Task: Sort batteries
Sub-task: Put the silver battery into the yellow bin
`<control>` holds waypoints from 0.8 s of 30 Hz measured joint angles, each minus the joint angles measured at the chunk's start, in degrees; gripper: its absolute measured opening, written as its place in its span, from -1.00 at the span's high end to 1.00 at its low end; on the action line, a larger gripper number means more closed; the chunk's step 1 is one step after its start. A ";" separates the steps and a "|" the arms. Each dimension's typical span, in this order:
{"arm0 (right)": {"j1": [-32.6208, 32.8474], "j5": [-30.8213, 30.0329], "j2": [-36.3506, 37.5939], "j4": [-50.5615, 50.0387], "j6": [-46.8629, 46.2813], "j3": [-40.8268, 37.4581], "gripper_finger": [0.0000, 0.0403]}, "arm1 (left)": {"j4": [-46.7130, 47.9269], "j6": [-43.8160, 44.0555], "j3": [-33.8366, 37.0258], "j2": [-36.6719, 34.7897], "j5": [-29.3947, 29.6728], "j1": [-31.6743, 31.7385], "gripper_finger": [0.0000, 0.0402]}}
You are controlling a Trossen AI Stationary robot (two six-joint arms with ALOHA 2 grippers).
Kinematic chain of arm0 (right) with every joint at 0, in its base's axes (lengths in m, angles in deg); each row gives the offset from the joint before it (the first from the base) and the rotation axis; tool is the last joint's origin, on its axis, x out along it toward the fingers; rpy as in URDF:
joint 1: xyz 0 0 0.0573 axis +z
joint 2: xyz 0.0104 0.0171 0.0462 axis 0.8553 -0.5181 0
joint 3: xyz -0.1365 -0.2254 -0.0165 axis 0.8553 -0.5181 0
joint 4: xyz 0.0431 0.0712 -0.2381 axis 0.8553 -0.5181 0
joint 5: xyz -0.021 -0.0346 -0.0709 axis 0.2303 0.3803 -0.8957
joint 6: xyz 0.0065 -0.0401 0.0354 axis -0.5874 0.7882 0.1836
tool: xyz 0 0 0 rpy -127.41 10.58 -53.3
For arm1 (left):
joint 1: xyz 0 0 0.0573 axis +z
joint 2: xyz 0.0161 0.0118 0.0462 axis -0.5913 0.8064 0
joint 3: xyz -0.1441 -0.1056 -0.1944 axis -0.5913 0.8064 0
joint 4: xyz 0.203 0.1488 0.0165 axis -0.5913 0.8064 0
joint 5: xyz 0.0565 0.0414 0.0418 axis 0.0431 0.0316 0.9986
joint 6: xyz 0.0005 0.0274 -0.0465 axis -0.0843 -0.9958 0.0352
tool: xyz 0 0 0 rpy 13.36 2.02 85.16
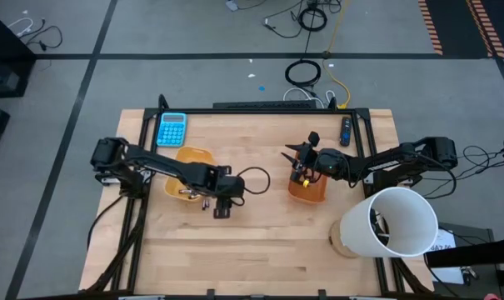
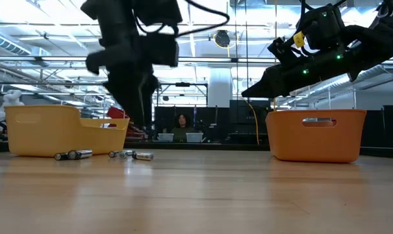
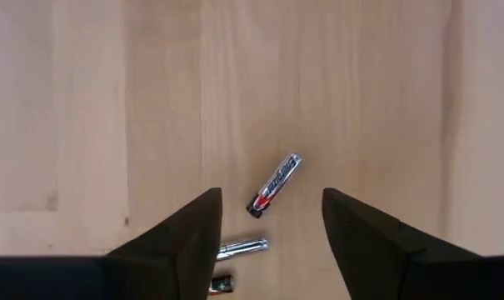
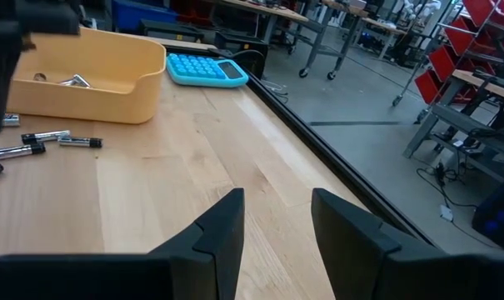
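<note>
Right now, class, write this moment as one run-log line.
left hand: open, over loose batteries on table | right hand: open, empty, above orange bin | yellow bin: beside batteries

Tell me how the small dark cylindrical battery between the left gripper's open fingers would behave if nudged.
Lying on its side on the smooth wooden table, the small dark cylindrical battery would probably roll if pushed. It looks rigid and slick, so the left gripper might squirt it sideways unless centred.

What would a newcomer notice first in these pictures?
Probably the two orange-yellow trays: the left tray under the left arm and the right tray below the right gripper. Next, the loose batteries lying on the wood beside the left tray, with the open left gripper hovering above one battery. A big white cylinder stands near the right edge.
</note>
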 joint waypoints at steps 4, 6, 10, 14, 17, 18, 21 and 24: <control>-0.01 0.18 0.00 -0.04 -0.01 0.00 0.34 | -0.04 -3.47 0.00 3.06 0.08 0.08 -0.07; -0.02 0.20 0.00 -0.02 -0.14 0.00 0.34 | -0.10 -5.22 0.00 4.66 0.33 0.07 -0.04; -0.02 0.17 0.00 -0.02 -0.15 0.00 0.34 | -0.39 -7.83 0.00 7.45 0.67 0.06 0.03; -0.02 0.17 0.00 -0.03 -0.17 0.00 0.34 | -1.16 -9.14 -0.09 9.39 1.12 0.02 0.10; 0.00 0.17 0.00 -0.05 -0.20 0.00 0.34 | -1.47 -10.37 -0.20 10.32 1.14 -0.11 0.20; -0.02 0.17 0.00 -0.09 -0.20 0.00 0.34 | -1.49 -10.97 -0.20 10.50 1.19 -0.34 0.26; -0.02 0.17 0.00 -0.09 -0.20 0.00 0.34 | -1.67 -12.12 -0.15 10.67 1.22 -0.88 0.55; -0.01 0.17 0.00 -0.10 -0.20 0.00 0.34 | -2.28 -11.81 -0.09 10.70 2.23 -1.45 0.87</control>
